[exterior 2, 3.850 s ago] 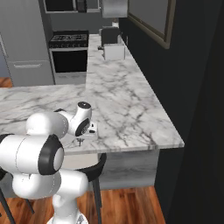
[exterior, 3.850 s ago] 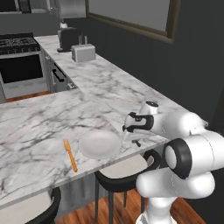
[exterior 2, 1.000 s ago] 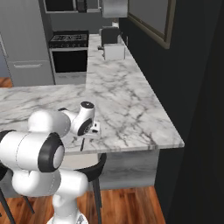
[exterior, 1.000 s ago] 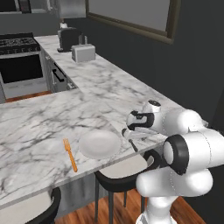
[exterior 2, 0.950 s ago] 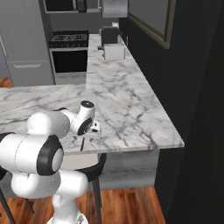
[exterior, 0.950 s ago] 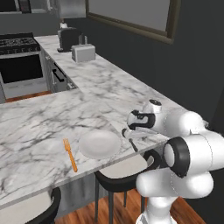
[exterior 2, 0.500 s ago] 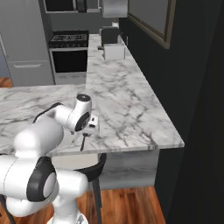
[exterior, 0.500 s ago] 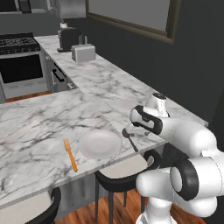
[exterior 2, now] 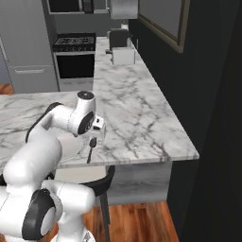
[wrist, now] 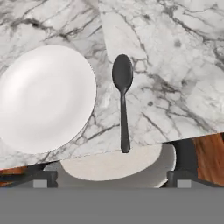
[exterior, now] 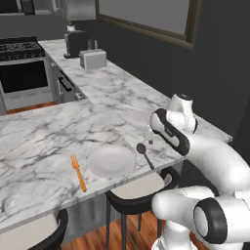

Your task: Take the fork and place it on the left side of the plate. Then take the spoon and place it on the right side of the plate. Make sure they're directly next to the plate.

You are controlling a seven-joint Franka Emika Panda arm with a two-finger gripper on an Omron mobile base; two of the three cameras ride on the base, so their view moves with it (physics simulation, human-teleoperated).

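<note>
The gripper (exterior: 150, 140) hangs above the marble counter (exterior: 44, 141) with its jaws spread wide and nothing between them — in the hand view no fingertip reaches the spoon (wrist: 122, 98), which lies free on the stone below. In the left base view the hand sits just above and behind the spoon's bowl, with the white arm arching back from it to the right.

The spoon lies flat just to the right of the plate (wrist: 46, 98), close to its rim but with a thin strip of marble between them. Its bowl points away from the counter's near edge and its handle runs toward that edge, the tip reaching out slightly past it. The same layout shows in the left base view: spoon (exterior: 145, 155) right of the plate (exterior: 111, 161).

On the plate's other side lies the fork (exterior: 78, 172) — orange, flat on the counter, just beside the left rim with a small gap, tines pointing away from the near edge.

Below the edge stands a stool (exterior: 141, 188) with a pale seat. Further back on the counter are a toaster (exterior: 93, 59) and a darker appliance (exterior: 75, 43), with a stove (exterior: 22, 71) to the left.
</note>
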